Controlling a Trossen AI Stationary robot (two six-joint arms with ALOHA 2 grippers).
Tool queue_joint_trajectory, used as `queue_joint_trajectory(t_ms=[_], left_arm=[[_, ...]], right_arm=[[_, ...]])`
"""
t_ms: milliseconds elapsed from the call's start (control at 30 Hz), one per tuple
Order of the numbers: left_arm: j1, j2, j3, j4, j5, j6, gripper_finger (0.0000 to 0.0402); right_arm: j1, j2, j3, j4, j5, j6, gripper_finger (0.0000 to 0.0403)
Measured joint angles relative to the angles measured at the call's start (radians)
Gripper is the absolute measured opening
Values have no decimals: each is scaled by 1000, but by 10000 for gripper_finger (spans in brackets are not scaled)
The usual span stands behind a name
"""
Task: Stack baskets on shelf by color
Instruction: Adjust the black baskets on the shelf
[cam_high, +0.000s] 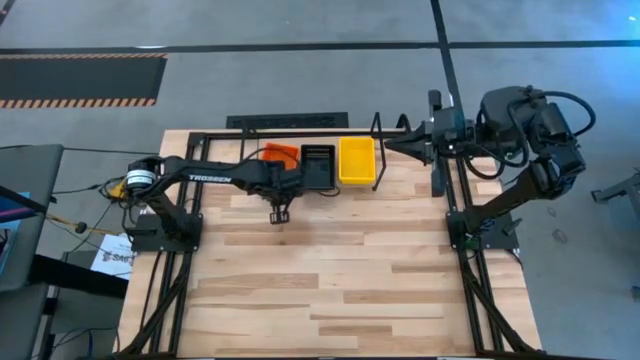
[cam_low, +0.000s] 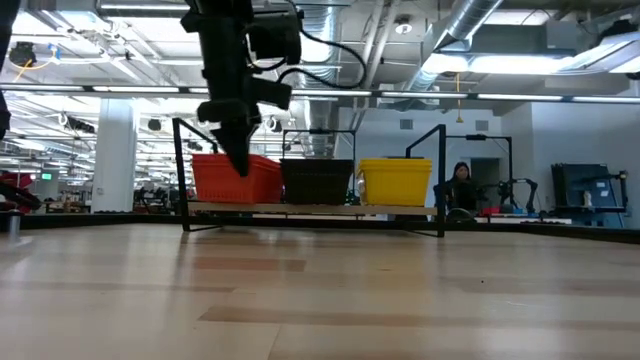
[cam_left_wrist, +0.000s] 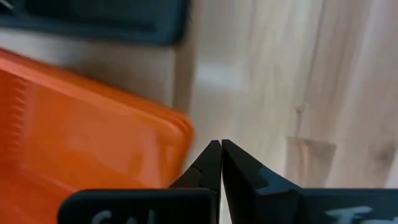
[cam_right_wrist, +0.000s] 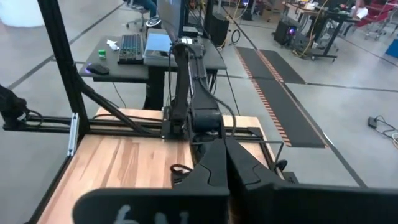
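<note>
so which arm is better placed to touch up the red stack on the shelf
Left. The left gripper hangs shut just in front of the red-orange baskets on the shelf. The right gripper, also shut, sits back past the yellow baskets.

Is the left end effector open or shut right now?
Shut. In the left wrist view the left end effector has its two dark fingers pressed together with nothing between them, beside the orange basket.

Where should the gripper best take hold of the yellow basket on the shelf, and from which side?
Probably the short rim wall of the yellow basket facing the open table, approached from above. It sits upright and open-topped at the shelf end, with the black basket close beside it.
</note>
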Motion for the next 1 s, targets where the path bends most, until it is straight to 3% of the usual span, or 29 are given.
queue_joint_trajectory(t_ms=[200,333,1000], left_arm=[[32,0,40,27,-24,47,0],[48,0,41,16,21,42,0],[57,0,41,167,36,47,0]], right_arm=[[0,1,0,-2,0,22,1],[0,1,0,-2,0,24,1],[2,2,0,-3,-3,47,1]])
